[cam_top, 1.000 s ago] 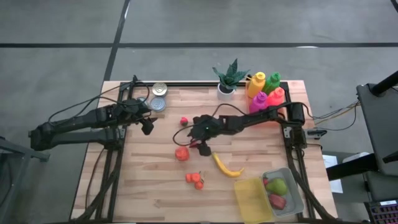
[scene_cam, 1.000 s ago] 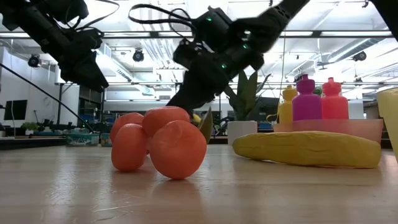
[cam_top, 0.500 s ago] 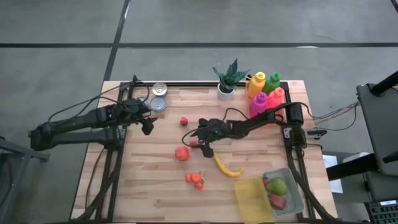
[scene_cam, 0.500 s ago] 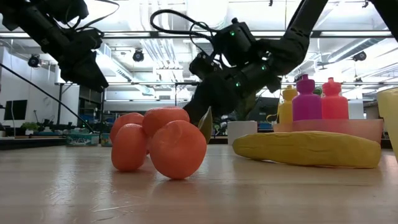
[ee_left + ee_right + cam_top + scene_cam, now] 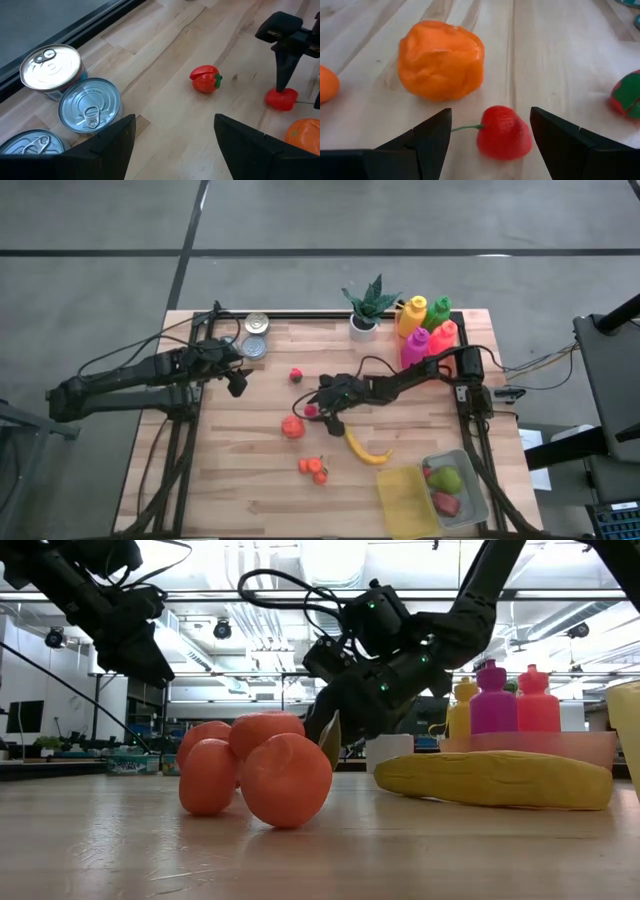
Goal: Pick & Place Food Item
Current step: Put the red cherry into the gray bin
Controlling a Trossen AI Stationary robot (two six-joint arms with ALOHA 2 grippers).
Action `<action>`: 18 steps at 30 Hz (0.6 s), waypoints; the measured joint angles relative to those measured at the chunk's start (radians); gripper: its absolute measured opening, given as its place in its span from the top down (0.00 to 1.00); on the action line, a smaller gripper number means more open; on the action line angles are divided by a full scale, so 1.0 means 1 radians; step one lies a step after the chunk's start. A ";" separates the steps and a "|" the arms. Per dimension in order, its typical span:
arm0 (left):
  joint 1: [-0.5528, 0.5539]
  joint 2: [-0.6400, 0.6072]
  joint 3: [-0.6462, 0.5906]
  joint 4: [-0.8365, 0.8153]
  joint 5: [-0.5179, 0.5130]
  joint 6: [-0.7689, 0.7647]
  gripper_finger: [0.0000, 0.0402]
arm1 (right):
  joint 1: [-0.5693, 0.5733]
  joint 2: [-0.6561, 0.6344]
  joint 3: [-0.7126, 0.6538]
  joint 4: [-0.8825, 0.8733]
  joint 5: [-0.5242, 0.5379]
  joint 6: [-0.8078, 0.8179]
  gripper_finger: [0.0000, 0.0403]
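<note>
Near the middle of the high view, the right gripper (image 5: 318, 410) hangs low over the wooden table (image 5: 250, 480), its two fingers apart and empty; the small red cherry (image 5: 503, 132) lies on the wood between those fingers, just below the frame centre in the right wrist view, its thin stem pointing left; an orange fruit (image 5: 441, 59) sits close behind it, upper left of that frame; a strawberry (image 5: 296, 374) lies a little above centre in the high view; a yellow banana (image 5: 364, 448) stretches lower right of centre, a cluster of small oranges (image 5: 314, 469) below centre; the clear container (image 5: 478, 498) sits at lower right. Left of centre, the left gripper (image 5: 238, 383) waits near the cans (image 5: 256, 336), fingers apart, holding nothing.
</note>
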 joint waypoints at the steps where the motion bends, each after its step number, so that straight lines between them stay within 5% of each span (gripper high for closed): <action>1: 0.000 0.000 0.000 0.000 0.000 0.000 0.31 | 0.001 0.000 -0.001 0.000 -0.001 0.004 0.34; 18: 0.000 0.000 0.000 0.000 0.000 0.000 0.31 | 0.007 0.003 0.000 0.002 0.039 0.155 0.34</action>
